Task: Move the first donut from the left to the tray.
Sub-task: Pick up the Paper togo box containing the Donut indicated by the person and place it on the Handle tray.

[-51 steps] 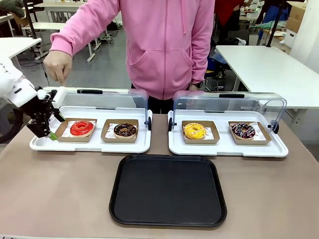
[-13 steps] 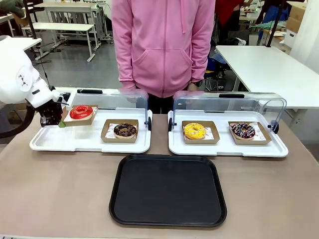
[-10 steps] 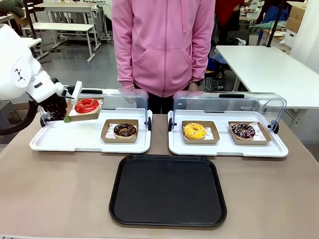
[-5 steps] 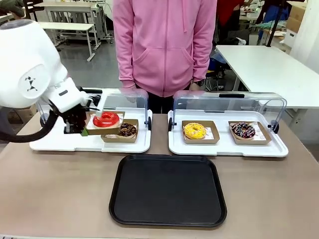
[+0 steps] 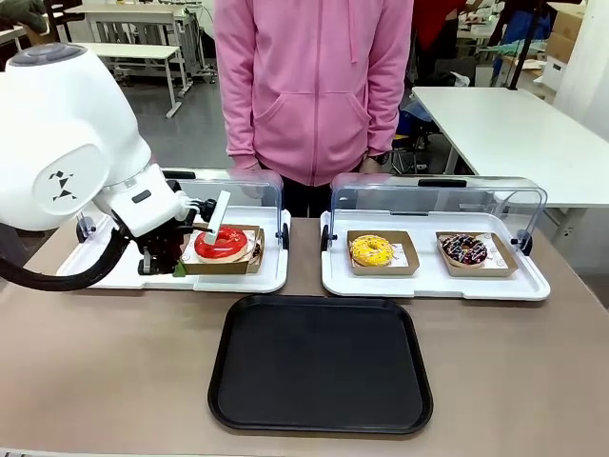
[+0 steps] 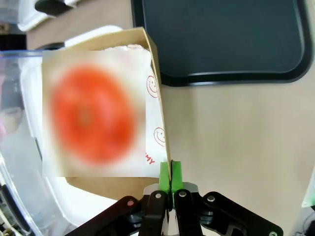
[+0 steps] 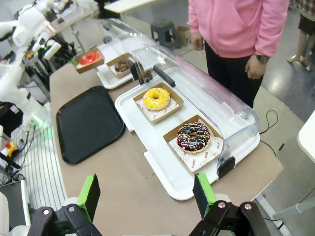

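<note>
The first donut from the left (image 5: 223,243), glossy red in its brown cardboard holder (image 5: 221,264), hangs tilted above the right half of the left white tray. It covers most of the chocolate donut behind it. My left gripper (image 5: 178,268) is shut on the holder's left edge. In the left wrist view the green pads (image 6: 170,177) pinch the holder's wall, with the red donut (image 6: 91,120) to their upper left. The black tray (image 5: 321,362) lies bare at the table's middle front, and its corner shows as the tray (image 6: 221,39) in the left wrist view. My right gripper (image 7: 146,196) stands open high over the table's right end.
Two white trays (image 5: 95,278) (image 5: 428,288) with raised clear lids stand side by side at the back. The right one holds a yellow donut (image 5: 371,250) and a sprinkled chocolate donut (image 5: 464,249). A person in a pink hoodie (image 5: 314,86) stands at the far side.
My left arm has carried the red donut in its holder to the right and nearer, from over the left tray's left end to in front of the chocolate donut.
</note>
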Controlling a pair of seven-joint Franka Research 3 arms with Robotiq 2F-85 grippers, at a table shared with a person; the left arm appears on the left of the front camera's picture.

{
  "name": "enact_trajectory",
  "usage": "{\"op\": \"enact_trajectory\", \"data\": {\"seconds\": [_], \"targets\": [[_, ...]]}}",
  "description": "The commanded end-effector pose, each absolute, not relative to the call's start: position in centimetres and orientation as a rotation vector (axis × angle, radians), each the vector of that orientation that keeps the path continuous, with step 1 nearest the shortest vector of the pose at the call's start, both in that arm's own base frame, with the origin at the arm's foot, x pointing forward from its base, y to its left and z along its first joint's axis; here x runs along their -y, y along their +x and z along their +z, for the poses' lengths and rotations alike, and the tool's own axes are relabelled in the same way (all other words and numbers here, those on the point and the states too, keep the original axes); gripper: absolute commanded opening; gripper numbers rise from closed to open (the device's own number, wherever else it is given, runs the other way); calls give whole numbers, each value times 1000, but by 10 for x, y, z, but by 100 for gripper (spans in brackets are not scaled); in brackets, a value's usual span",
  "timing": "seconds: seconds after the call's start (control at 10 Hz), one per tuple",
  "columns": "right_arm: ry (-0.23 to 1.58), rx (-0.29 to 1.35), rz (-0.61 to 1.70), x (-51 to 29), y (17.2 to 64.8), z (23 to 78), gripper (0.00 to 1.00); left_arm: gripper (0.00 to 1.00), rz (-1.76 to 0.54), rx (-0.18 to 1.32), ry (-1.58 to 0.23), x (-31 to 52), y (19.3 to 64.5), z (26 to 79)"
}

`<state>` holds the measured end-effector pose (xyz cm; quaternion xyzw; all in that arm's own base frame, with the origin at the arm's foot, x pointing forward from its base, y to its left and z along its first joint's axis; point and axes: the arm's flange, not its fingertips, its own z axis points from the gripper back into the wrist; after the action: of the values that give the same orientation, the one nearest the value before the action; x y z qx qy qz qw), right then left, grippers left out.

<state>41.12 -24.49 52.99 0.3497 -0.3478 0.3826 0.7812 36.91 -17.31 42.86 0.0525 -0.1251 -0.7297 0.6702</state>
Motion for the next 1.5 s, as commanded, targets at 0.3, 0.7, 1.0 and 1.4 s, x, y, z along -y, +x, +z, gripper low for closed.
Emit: {"op": "enact_trajectory", "data": {"seconds": [0.3, 0.7, 1.0, 1.4], "targets": [[756, 759, 831, 245, 411, 532, 100, 1, -1760, 403, 99, 243, 324, 406], [756, 759, 831, 245, 411, 532, 100, 1, -1730, 450, 70, 336, 243, 373], [756, 759, 831, 245, 411, 532, 100, 1, -1642, 358, 114, 355, 221, 363], [756, 759, 831, 245, 411, 532, 100, 1, -1667, 346, 173, 359, 216, 342]]}}
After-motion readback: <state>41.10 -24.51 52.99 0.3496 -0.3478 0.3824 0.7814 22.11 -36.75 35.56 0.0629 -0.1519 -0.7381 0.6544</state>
